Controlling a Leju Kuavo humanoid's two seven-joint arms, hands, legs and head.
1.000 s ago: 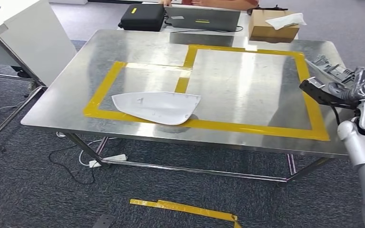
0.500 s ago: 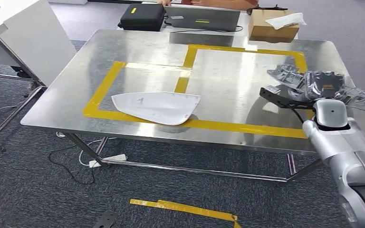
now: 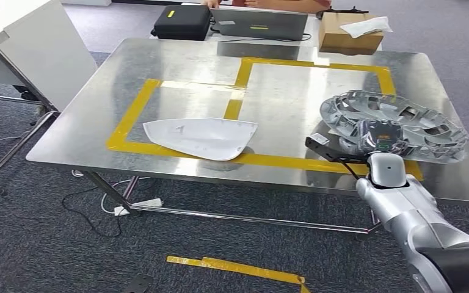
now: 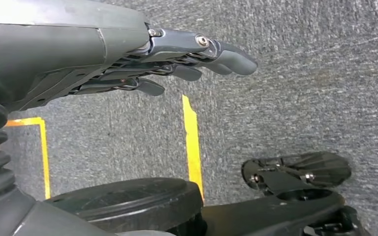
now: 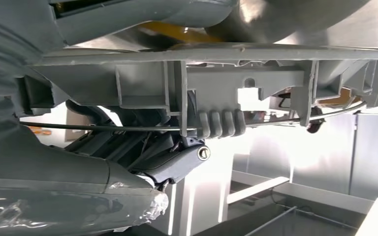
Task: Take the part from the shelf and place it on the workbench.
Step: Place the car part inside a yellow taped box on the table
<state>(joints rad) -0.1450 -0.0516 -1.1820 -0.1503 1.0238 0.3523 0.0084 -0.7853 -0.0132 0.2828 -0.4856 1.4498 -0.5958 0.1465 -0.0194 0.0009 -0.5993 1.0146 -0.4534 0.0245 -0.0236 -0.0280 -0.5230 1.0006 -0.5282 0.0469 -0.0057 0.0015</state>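
Silver spoked wheel cover (image 3: 397,119), ribbed grey back, gripped by right hand (image 3: 378,135)

- Head view looks forward and down from high onto the shiny steel workbench (image 3: 159,61).
- Left wrist view sits behind the left hand (image 4: 177,59), facing grey carpet (image 4: 300,73).
- Right wrist view looks close from the side at the silver ribbed plastic wheel cover (image 5: 216,93), also seen from the head (image 3: 403,119).

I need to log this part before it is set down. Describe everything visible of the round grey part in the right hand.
The wheel cover is a round, silver-grey disc that looks like moulded plastic, with spokes and openings around a central hub. It is carried roughly flat, slightly tilted, over the right end of the steel workbench, above the yellow tape frame. The right hand holds it at its near rim. The right wrist view shows its ribbed back with clips and a thin wire ring, fingers curled over a rib.
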